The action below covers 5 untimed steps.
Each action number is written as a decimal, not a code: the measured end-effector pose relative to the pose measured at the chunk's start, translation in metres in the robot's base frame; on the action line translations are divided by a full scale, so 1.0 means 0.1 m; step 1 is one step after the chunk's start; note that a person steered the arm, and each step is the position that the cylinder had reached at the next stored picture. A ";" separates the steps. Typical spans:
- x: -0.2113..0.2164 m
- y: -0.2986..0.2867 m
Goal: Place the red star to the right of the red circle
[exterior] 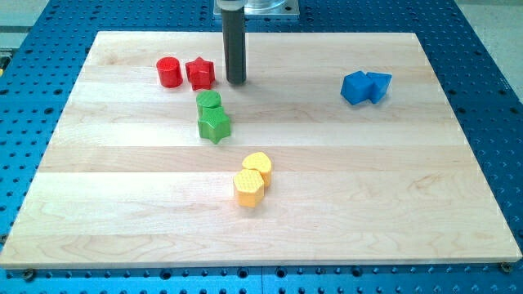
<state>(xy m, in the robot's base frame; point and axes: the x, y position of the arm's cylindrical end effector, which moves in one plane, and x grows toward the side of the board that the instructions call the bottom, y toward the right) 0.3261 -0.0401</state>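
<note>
So my tip (236, 82) was moving low over the board just to the view's right of the red star (200, 73), close beside it but with a sliver of wood showing between, so I'd say not touching. No pincer on this rig, it's a bare rod, so nothing was open or shut or held.

The red star sat right up against the red circle (169, 72), on the circle's right side in the view, both near the top of the wooden board (409, 204). Honestly that looked like the job basically done; at most I'd back the rod off without bumping the star.

Further out: green cylinder (209, 102) and green star (214, 125) standing together just below the tip, the two yellow blocks (252, 180) lower down mid-board, and a pair of blue blocks (365, 87) well off to the right.
</note>
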 end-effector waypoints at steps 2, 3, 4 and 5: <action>0.28 -0.67; 0.26 -0.84; 0.24 -1.03; 0.18 -0.72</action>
<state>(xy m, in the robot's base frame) 0.3446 -0.1124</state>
